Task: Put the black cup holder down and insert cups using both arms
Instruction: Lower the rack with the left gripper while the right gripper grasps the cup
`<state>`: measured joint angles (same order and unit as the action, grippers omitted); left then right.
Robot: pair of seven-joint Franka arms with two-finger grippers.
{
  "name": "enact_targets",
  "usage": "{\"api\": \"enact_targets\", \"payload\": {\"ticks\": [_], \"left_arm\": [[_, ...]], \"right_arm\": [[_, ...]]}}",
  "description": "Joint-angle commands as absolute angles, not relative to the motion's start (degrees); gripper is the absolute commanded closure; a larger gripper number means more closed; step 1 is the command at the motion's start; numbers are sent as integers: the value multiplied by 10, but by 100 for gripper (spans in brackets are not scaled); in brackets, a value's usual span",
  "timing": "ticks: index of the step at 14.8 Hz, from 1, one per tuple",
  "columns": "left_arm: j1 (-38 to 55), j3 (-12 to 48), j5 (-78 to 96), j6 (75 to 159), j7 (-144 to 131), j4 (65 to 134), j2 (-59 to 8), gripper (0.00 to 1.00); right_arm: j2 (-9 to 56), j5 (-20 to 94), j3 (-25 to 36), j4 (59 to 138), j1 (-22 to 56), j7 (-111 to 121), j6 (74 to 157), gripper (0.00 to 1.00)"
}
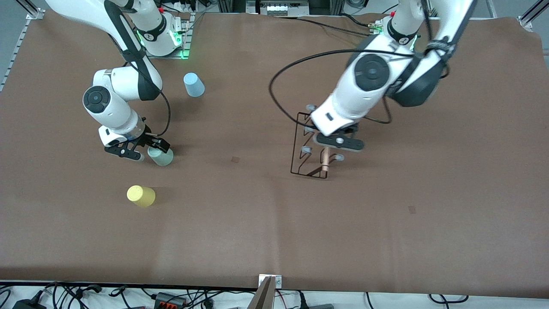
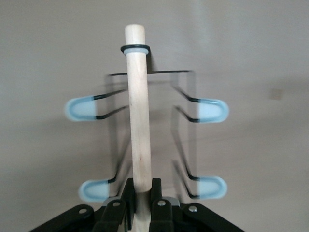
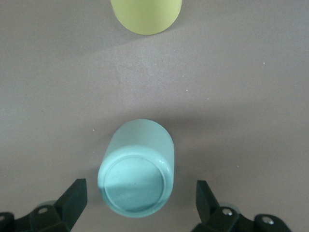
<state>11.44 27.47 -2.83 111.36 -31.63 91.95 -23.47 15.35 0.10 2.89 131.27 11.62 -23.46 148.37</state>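
While both arms were at work over the brown table (image 1: 274, 231), the items stood as follows.

Holder (image 1: 305, 146): black wire rack with a wooden rod handle (image 2: 137, 121) and pale blue-tipped prongs (image 2: 212, 110). It was toward the left arm's end of the table, tilted; whether its base touched the table could not be told.

Left gripper (image 1: 339, 143): jaws clenched on the handle, near one end of the rod, as the left wrist view showed.

Mint cup (image 3: 137, 166): upside down on the table toward the right arm's end, base upward.

Right gripper (image 1: 148, 150): jaws spread wide, one finger (image 3: 72, 200) on each side of the mint cup, not touching it.

Yellow cup (image 1: 140, 196): on the table, nearer the front camera than the mint cup, well apart from it.

Blue cup (image 1: 194, 84): upside down, farther from the front camera than the mint cup, near the right arm's base.

All three cups were off the holder.
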Motion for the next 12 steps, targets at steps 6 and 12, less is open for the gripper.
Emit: {"api": "enact_targets", "payload": {"ticks": [6,12], "left_arm": [[197,271,-30,1188,-422,853,-319,99],[207,270,-31,1196,-425,853,-330,99]], "right_arm": [[165,4,26,1320,115,-221,1525,0],[166,4,26,1320,114,-221,1525,0]]}}
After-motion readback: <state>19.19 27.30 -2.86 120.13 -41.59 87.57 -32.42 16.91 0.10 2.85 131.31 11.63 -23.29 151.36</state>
